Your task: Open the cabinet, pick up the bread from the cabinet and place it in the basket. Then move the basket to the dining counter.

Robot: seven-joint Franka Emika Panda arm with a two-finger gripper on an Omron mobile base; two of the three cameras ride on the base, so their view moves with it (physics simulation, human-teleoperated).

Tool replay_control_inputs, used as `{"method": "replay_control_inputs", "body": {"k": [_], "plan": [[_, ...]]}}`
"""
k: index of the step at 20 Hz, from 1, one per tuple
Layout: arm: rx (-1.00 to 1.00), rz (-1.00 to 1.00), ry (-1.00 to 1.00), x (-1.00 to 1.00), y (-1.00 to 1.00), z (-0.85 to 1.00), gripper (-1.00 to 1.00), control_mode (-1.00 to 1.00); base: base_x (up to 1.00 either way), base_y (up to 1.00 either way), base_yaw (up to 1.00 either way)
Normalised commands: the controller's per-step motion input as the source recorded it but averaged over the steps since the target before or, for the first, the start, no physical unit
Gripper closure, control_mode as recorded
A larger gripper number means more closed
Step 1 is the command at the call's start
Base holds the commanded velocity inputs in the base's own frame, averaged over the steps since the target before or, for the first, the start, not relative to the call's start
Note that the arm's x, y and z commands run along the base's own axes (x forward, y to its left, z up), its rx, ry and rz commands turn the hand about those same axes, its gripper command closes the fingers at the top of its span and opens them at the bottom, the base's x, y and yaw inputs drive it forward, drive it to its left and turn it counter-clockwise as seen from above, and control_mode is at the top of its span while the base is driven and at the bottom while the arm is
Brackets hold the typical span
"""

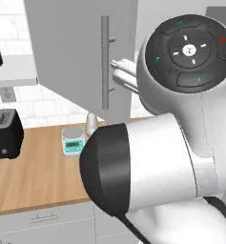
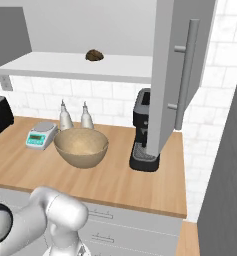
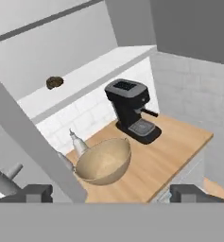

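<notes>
You are looking at the cabinet (image 2: pixel 177 75) with its doors standing open; in the right base view one grey door with its long silver bar handle (image 2: pixel 186 72) is hanging out over the coffee machine (image 2: pixel 144 132). The bread (image 2: pixel 94 55) is lying on the white cabinet shelf (image 2: pixel 65 67), toward the back wall, well apart from everything else. Below it, the basket (image 2: pixel 81 147) is sitting upright on the tile-backed wooden counter (image 2: pixel 115 182), between the kitchen scale (image 2: pixel 41 135) and the coffee machine, with two small bottles (image 2: pixel 75 116) standing just behind it.

In the hand view the gripper (image 3: pixel 116 193) is showing its two dark fingertips (image 3: pixel 38 193) far apart, with nothing between them, so the jaws are standing wide and empty. The edge of a grey door (image 3: pixel 33 142) is crossing this view diagonally, very near the left fingertip; I cannot tell whether they are touching. In the left base view the arm is covering much of the picture, and a black toaster (image 1: pixel 5 134) is sitting at the left end of the counter.
</notes>
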Motion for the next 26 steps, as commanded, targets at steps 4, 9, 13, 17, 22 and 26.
{"method": "replay_control_inputs", "body": {"k": [4, 9, 13, 17, 22, 26], "plan": [[0.78, 0.27, 0.05, -0.09, -0.94, 0.00, -1.00, -1.00, 0.00, 0.00, 0.00], [0.90, 0.22, 0.17, 0.69, -0.30, -0.30, -1.00, -1.00, 0.00, 0.00, 0.00], [0.67, 0.37, 0.20, 1.00, 0.25, -0.27, -1.00, -1.00, 0.00, 0.00, 0.00], [0.58, 0.40, 0.19, 1.00, 0.49, -0.02, -1.00, -1.00, 0.00, 0.00, 0.00], [0.46, 0.39, 0.17, 0.92, 0.29, 0.01, -1.00, -1.00, 0.00, 0.00, 0.00], [0.18, 0.27, 0.16, 0.49, 0.23, 0.07, -1.00, -1.00, 0.00, 0.00, 0.00]]}}
